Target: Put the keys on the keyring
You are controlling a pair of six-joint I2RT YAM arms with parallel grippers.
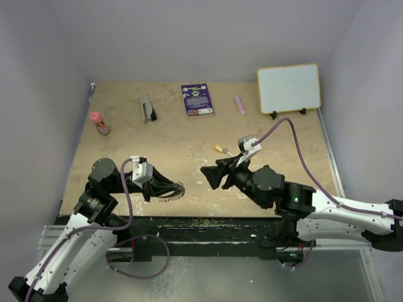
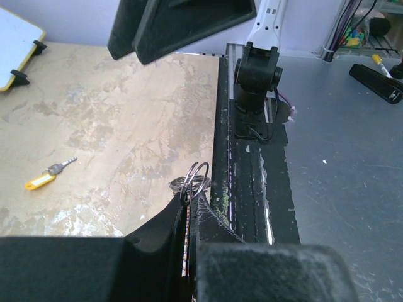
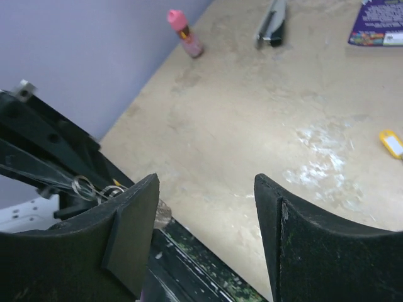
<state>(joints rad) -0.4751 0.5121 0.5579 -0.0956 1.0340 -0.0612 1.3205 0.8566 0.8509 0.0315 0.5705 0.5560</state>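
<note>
Left claw [image 2: 189,217] tight on keyring [image 2: 194,179]; right claw [image 3: 206,182] agape.

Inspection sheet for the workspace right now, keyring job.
Surface: beige tabletop, scuffed white patches.
Job's things: keyring pinched in left hand; one yellow-headed key loose mid-table.
Clutter: pink-capped bottle, grey-black tool, purple card, pink bar, whiteboard, all toward the far side.
Hands: left hand shut on keyring; right hand open, empty.
Cables: purple cable looping off each arm, none on the key.
Surroundings: lavender walls; grey metal bench at near edge.
</note>
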